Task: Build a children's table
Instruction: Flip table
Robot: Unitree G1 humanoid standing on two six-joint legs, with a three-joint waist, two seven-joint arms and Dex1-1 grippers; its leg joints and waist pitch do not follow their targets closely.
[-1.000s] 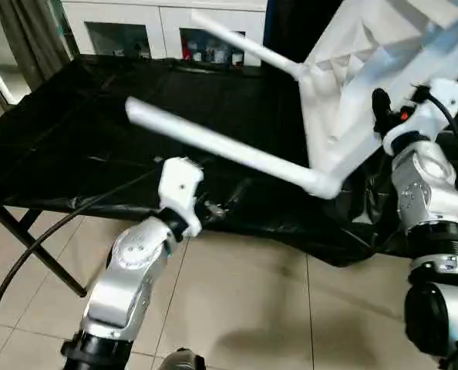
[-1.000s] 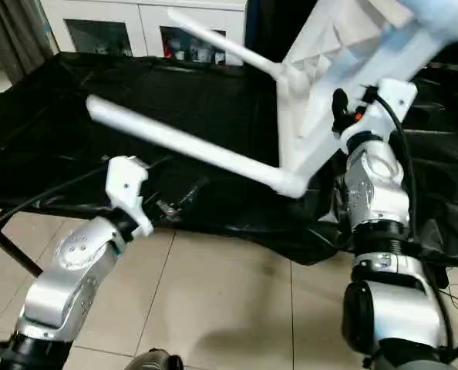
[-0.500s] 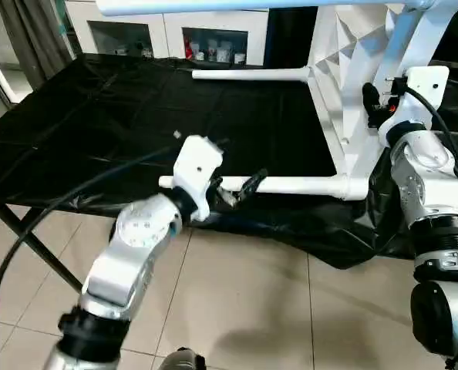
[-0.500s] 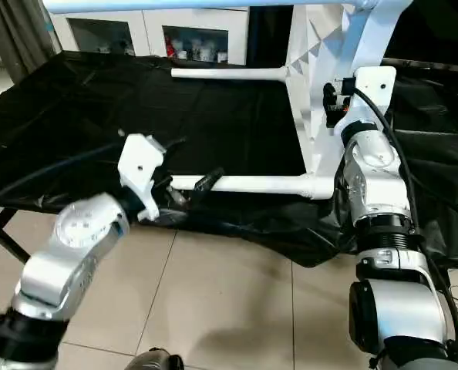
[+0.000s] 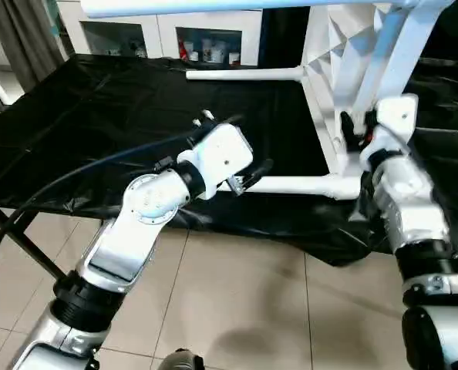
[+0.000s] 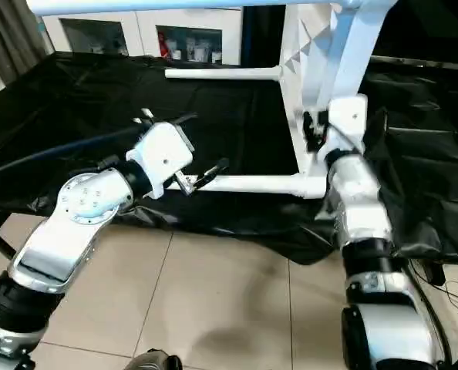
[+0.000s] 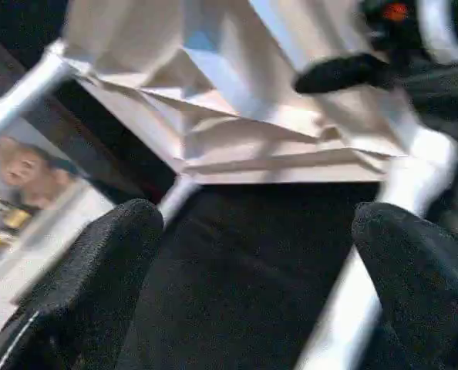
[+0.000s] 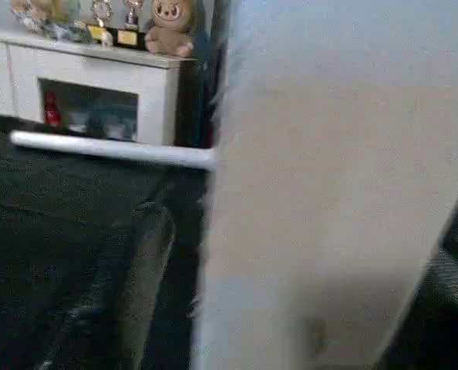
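The children's table stands on its side on the black cloth. Its white top [image 5: 345, 69] is upright at the right, with the ribbed underside facing left. Three tube legs point left from it: a near leg [image 5: 306, 185] lying low on the cloth, a far leg [image 5: 244, 74], and an upper leg [image 5: 213, 8]. My left gripper [image 5: 248, 176] is open at the free end of the near leg. In the left wrist view that near leg [image 7: 352, 324] runs close beside one of the fingers [image 7: 414, 270]. My right gripper [image 5: 355, 127] is shut on the top's near rim [image 8: 321, 193].
A black cloth [image 5: 98, 123] covers the work table, whose front edge drops to the tiled floor [image 5: 237, 301]. A white glass-door cabinet [image 5: 206, 35] stands behind it, and a curtain [image 5: 21, 31] hangs at the far left. A black cable [image 5: 28, 208] loops from my left arm.
The tabletop swung from a tilted, lifted pose to standing on its edge, and the near leg came down onto the cloth. My left gripper rose and reached right to that leg's end.
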